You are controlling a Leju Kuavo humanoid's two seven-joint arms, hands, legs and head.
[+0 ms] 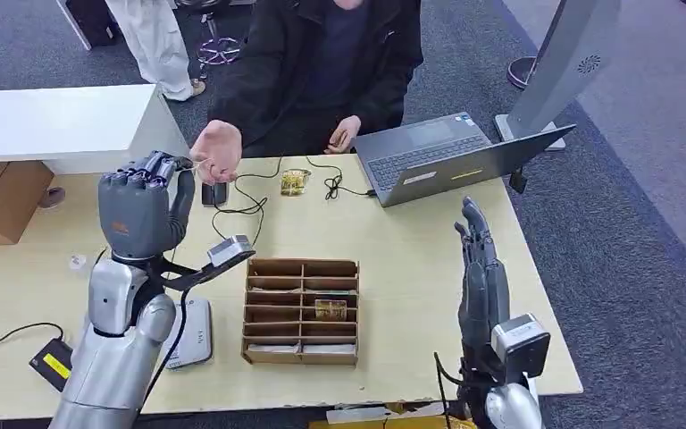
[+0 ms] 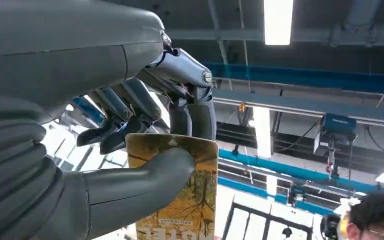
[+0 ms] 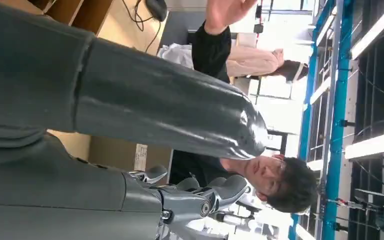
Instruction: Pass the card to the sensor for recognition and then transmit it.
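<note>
Left hand [image 2: 130,125] pinches card [image 2: 190,200]; person's hand [image 1: 217,152] beside it.

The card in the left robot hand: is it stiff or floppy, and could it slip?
The card looks stiff: it stays flat beyond the thumb. Probably light, being thin. Its glossy face may slip, since the left robot hand only pinches it.

An open laptop [image 1: 447,156] sits beyond a cardboard compartment organizer [image 1: 301,311] on the wooden table [image 1: 393,241].

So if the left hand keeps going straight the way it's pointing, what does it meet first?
Probably the person's open hand, just beyond the left hand holding the card; the depth between them is unclear.
</note>
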